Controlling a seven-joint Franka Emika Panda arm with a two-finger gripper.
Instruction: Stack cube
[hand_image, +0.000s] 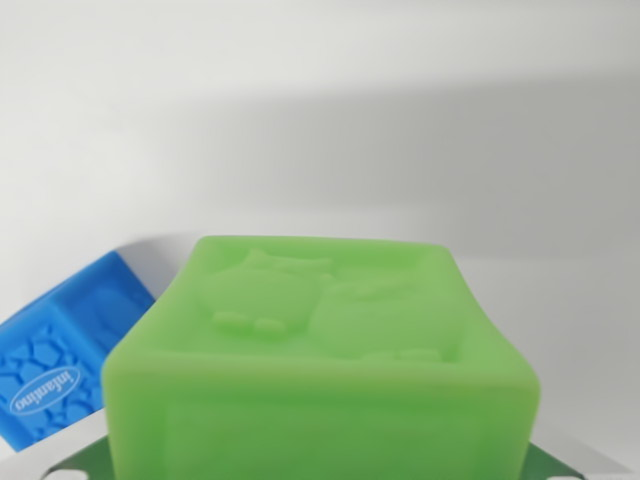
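Nearest the lens, the green cube (325, 365) fills the lower middle of the wrist view, its top face turned up and showing a raised cartoon figure inside a moulded rim. It sits so close and so centred under the camera that it must be held between the fingers, whose tips just show. At the bottom edge, dark green slivers (560, 468) with pale flecks peek out on both sides of it; they are the fingertips.

Behind it, towards the wrist view's left, lies the blue cube (68, 350), tilted in the picture, with a pebbled face and a white oval logo. It rests on the white desk (330, 120), partly hidden by the green cube, so whether the 2 touch cannot be told. A soft shadow crosses the desk beyond them.

The claw itself is mostly out of frame: how wide it stands cannot be told, but it grips the green cube. In my judgement the green cube is not yet stacked on the blue 1.
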